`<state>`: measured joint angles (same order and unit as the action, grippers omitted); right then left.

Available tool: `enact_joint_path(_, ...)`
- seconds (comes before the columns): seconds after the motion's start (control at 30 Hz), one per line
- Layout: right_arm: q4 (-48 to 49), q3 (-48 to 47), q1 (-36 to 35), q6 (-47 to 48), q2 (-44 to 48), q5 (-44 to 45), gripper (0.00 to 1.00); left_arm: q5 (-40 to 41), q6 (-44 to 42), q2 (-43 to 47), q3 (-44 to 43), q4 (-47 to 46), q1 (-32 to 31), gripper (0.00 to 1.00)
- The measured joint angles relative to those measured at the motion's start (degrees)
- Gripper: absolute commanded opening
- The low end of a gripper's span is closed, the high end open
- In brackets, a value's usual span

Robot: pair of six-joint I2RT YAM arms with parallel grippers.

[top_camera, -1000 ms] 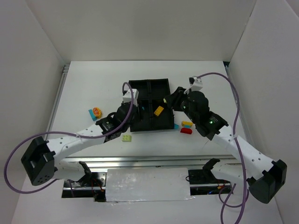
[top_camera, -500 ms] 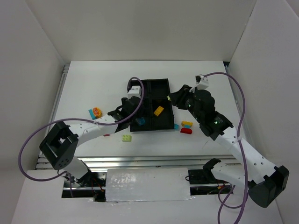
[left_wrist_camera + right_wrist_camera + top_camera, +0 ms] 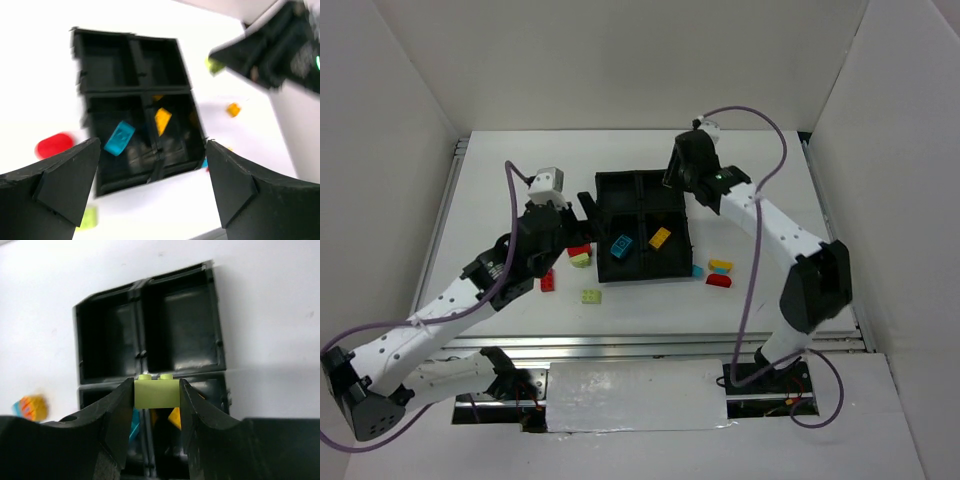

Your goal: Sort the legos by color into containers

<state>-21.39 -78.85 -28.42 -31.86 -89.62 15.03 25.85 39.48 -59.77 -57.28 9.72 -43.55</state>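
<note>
The black tray (image 3: 638, 178) holds a cyan lego (image 3: 620, 245) in its near-left container and an orange-yellow lego (image 3: 660, 237) in the near-right one. Both far containers look bare. My right gripper (image 3: 680, 168) hangs over the tray's far right corner, shut on a pale lime lego (image 3: 157, 392) pinched between its fingertips (image 3: 120, 405). My left gripper (image 3: 584, 204) stands open and holds nothing, just left of the tray. Its wrist view looks down on the cyan lego (image 3: 119, 138) and the orange-yellow lego (image 3: 162, 120).
Loose legos lie round the tray. Left of it are a red and a lime one (image 3: 580, 255), another red (image 3: 548, 282) and a lime (image 3: 591, 296). On the right lie cyan (image 3: 697, 270), yellow (image 3: 720, 265) and red (image 3: 718, 280). An orange-and-cyan piece (image 3: 31, 407) lies farther left.
My left gripper opened, left the cyan lego in the near-left container and drew back to the left. My right arm swung from the tray's near right to its far side with the lime lego.
</note>
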Motion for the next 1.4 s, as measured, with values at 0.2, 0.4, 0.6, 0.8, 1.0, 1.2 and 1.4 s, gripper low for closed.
enact_joint_path(0.2, -6.9, -18.5, 1.1, 0.9, -18.2, 3.8, 0.21, 0.6, -0.2, 8.9, 1.8, 14.1, 0.4, 0.99)
enact_joint_path(0.4, -12.4, -25.5, 1.3, 1.6, -27.4, 4.7, 0.63, 2.0, -0.5, 21.8, 2.5, 24.7, 0.4, 0.99)
enact_joint_path(0.6, -14.9, -26.5, 1.3, 2.6, -28.0, 3.7, 0.73, 2.6, -3.3, 24.9, 1.7, 30.1, 0.5, 0.99)
enact_joint_path(0.8, -14.8, -19.1, 1.4, 2.1, -18.1, 3.2, 0.73, 3.6, -3.5, 25.6, 4.9, 32.8, 0.5, 1.00)
enact_joint_path(1.0, -13.1, 8.3, 4.6, -1.8, 10.9, 0.6, 0.73, 3.9, -3.5, 27.9, 5.7, 32.9, 0.7, 0.99)
enact_joint_path(1.2, -14.1, 24.2, 7.8, -6.0, 21.2, 0.4, 0.82, 3.8, -3.5, 26.6, 5.7, 33.1, 0.7, 1.00)
enact_joint_path(1.4, -15.5, 30.6, 8.2, -8.0, 19.5, -0.3, 0.79, 3.4, -3.5, 27.5, 5.7, 33.1, 0.7, 0.99)
